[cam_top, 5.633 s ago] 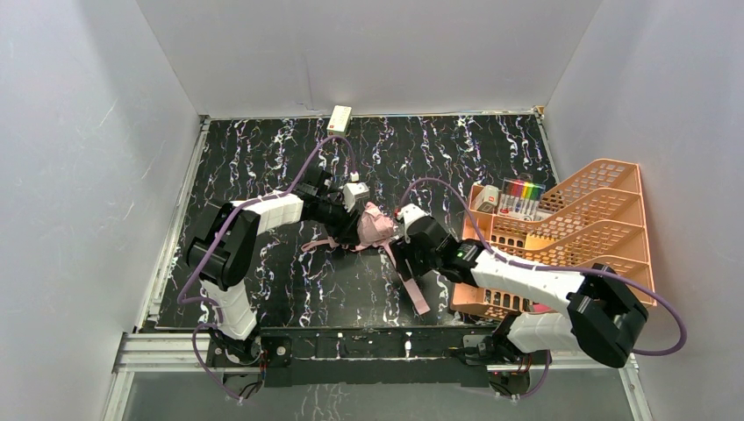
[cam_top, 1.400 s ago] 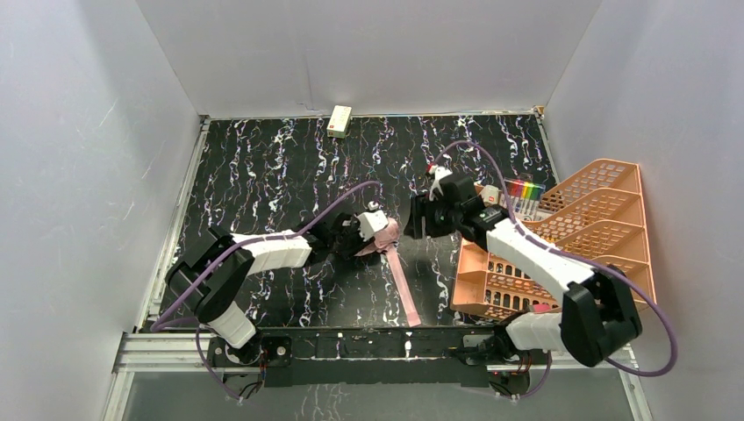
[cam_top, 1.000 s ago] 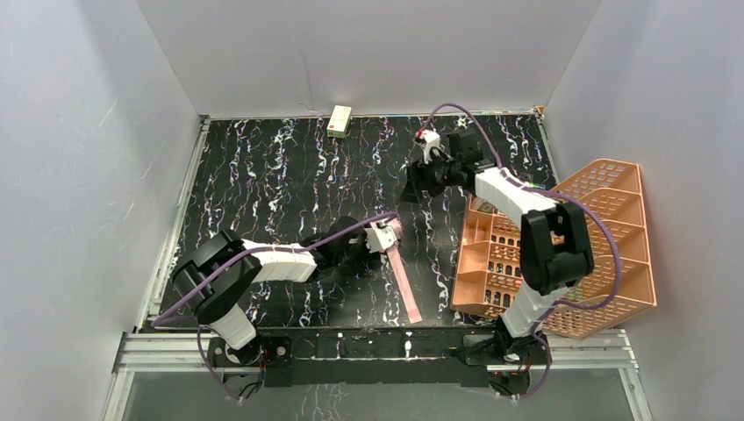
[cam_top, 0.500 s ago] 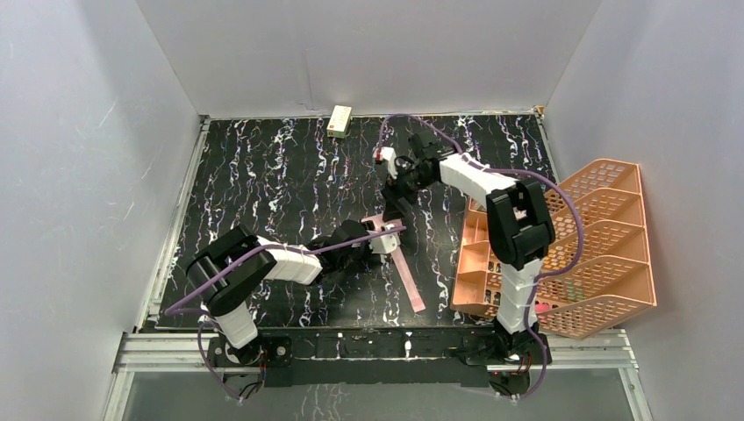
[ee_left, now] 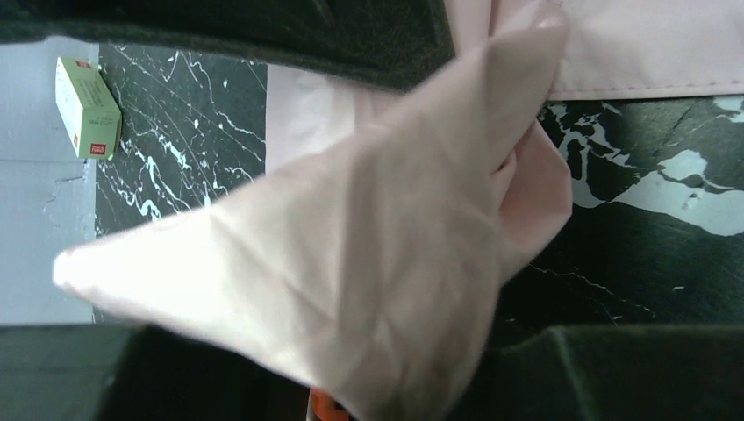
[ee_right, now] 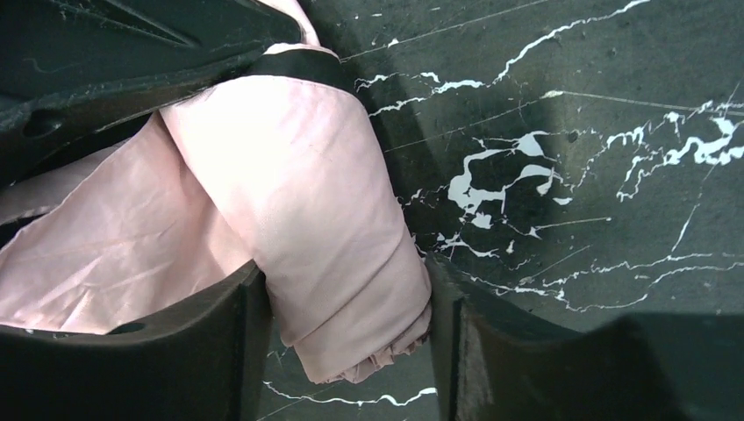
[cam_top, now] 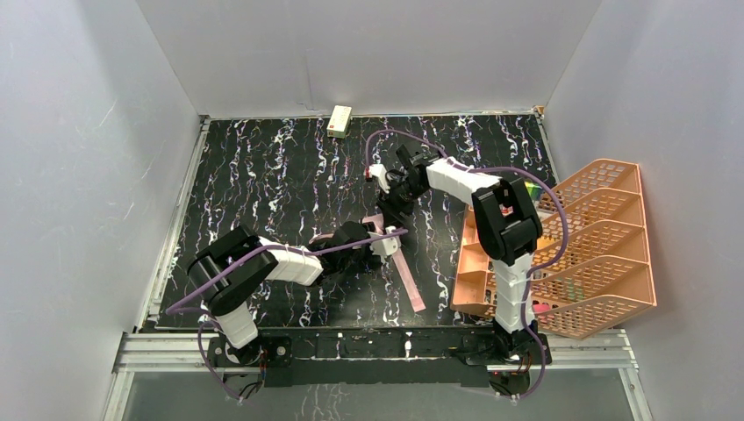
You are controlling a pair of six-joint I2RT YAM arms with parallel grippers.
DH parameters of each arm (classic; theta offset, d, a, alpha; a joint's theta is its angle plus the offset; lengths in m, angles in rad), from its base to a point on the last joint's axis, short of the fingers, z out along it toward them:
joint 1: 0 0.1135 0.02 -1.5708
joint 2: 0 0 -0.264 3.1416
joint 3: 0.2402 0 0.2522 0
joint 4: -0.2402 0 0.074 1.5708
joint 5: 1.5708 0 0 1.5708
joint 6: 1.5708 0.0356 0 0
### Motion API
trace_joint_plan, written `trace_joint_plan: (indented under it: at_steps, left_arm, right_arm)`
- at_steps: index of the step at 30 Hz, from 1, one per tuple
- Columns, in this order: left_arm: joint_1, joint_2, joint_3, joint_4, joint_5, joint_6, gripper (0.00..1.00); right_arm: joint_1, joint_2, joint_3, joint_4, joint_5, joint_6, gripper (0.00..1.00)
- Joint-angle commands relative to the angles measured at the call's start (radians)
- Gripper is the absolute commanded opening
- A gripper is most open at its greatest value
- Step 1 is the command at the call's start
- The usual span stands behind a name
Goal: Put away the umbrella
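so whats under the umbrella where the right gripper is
Black marbled tabletop lies under the umbrella, whose rolled pink end sits between the fingers of the right gripper. Farther back, loose fabric and dark gripper parts cover whatever is beneath.

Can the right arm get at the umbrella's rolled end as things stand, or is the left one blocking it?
Likely yes. The right tool straddles the rolled end of the umbrella, one finger on each side with nothing else between them. The left tool pinches loose fabric beside it, not in that gap.
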Motion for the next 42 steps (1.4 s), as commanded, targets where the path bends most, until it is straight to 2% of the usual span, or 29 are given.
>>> trace_joint_plan:
  at_steps: [1,5,9,12,17,21,24,29,31,34,42]
  left_arm:
    - [0.0,-0.002,-0.04,-0.134,-0.002,-0.021,0.0]
    - [0.001,-0.038,-0.029,-0.139,0.002,-0.054,0.0]
    - [0.0,-0.086,0.002,-0.167,0.024,-0.116,0.19]
    - [0.0,-0.147,0.012,-0.184,0.041,-0.174,0.37]
    - [0.001,-0.316,0.03,-0.288,0.113,-0.302,0.56]
    - [0.0,-0.494,0.007,-0.379,0.144,-0.437,0.58]
    - [0.0,-0.651,-0.041,-0.442,0.136,-0.538,0.58]
    - [0.012,-0.848,-0.092,-0.518,0.024,-0.66,0.63]
    - [0.02,-0.864,-0.081,-0.548,-0.041,-0.671,0.65]
    - [0.045,-0.835,-0.047,-0.566,-0.034,-0.672,0.66]
    - [0.203,-0.657,0.062,-0.493,0.251,-0.623,0.72]
  right_arm:
    - [0.013,0.028,0.013,0.031,0.175,0.015,0.55]
    - [0.021,0.003,-0.036,0.105,0.245,0.037,0.34]
    - [0.03,-0.026,-0.099,0.178,0.304,0.03,0.22]
    - [0.039,-0.047,-0.147,0.226,0.346,0.015,0.18]
    - [0.053,-0.111,-0.245,0.335,0.362,-0.018,0.17]
    - [0.062,-0.17,-0.345,0.452,0.328,-0.072,0.17]
    - [0.082,-0.208,-0.444,0.551,0.371,-0.14,0.17]
    - [0.126,-0.225,-0.525,0.629,0.458,-0.169,0.18]
    - [0.149,-0.235,-0.567,0.675,0.504,-0.168,0.17]
    - [0.191,-0.261,-0.65,0.768,0.572,-0.174,0.17]
    - [0.285,-0.321,-0.818,0.902,0.675,-0.204,0.19]
